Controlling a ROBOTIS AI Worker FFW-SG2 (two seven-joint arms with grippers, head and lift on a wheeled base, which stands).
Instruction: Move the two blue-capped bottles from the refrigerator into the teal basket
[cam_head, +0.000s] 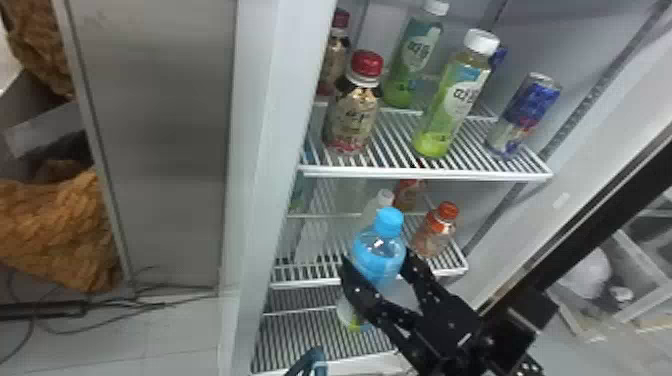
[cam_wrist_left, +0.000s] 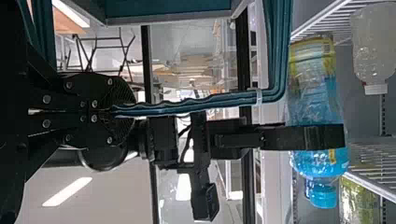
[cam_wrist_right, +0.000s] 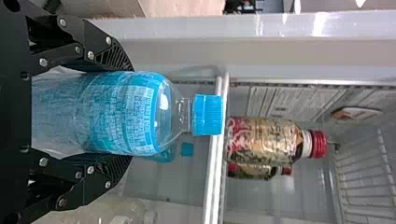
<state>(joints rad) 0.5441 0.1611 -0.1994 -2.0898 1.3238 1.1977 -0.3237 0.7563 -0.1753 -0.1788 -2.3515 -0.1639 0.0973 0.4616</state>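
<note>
- If the right gripper (cam_wrist_right: 127, 114) lifts too soon, the bottle's (cam_head: 378, 255) cap could catch the shelf (cam_head: 425, 173); a loose squeeze on smooth plastic might let it slip.
- The basket (cam_wrist_left: 168, 20), pinched by its handle (cam_wrist_left: 187, 105) between the left gripper's (cam_wrist_left: 127, 111) fingers, may swing if bumped.
- Cap up, the bottle's long axis runs near upright, roughly matching the red-capped bottle (cam_wrist_right: 264, 140).
- It is at the fridge's front, its sides clasped between the right gripper's fingers.

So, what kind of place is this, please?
Probably a workroom or lab with a refrigerator: inside it, drinks stand on wire shelves, and outside, loose cables lie on the tiled floor.
</note>
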